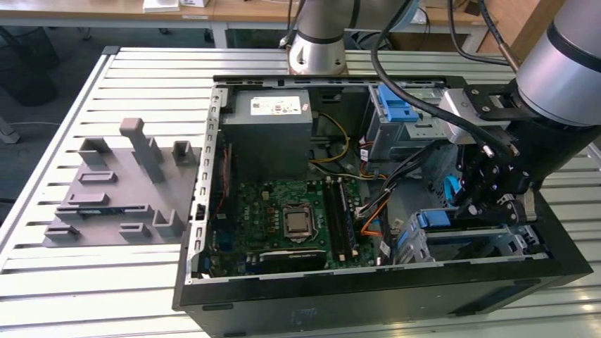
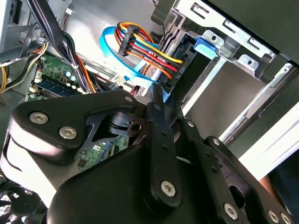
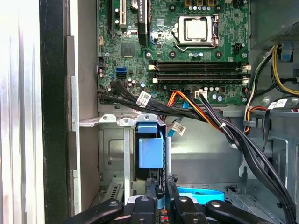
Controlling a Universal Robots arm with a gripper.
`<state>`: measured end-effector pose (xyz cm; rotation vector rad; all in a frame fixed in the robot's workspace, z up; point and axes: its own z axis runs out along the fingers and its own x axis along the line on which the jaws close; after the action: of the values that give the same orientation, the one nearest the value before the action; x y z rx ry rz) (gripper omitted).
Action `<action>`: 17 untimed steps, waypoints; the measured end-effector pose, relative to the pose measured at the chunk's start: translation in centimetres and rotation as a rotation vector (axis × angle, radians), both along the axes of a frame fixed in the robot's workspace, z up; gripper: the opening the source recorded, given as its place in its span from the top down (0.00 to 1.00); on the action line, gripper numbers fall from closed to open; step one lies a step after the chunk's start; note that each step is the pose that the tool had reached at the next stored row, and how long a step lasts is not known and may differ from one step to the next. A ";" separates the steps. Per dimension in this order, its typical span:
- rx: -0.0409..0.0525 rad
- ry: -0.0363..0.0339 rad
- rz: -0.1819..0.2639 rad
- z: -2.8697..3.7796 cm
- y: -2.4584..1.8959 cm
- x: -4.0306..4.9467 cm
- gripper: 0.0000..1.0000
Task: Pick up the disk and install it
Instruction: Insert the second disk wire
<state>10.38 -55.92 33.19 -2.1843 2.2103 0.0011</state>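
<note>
**At the drive cage: disk on edge in its slot, pincer right at it**

Inside the open PC case (image 1: 376,299) on the tabletop (image 1: 56,296), the pincer (image 3: 160,186) hangs low at the metal drive cage (image 3: 112,149), beside the motherboard (image 3: 187,56).

The disk (image 3: 150,147) stands on edge in the cage with its blue side rail facing the first wrist view. The pincer sits at its near end. I can't tell whether it's pinching, touching or spread.

Handling, my read:
- Rigid metal slab, fairly dense, no flex.
- Flat faces likely slick, and it won't tolerate knocks.
- Best hold is across the two long edges on the rails, clear of the connector end.
- The cable bundle (image 3: 210,121) runs just beside the slot, so there's a snag risk.
</note>
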 end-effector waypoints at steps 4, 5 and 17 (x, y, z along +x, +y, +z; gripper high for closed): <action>0.0000 0.0000 0.000 0.00 0.00 0.00 0.77; 0.0000 0.0000 0.000 0.00 0.00 0.00 0.77; -0.0001 0.0000 0.000 0.00 0.00 0.00 0.69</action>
<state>10.38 -55.92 33.20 -2.1843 2.2104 0.0010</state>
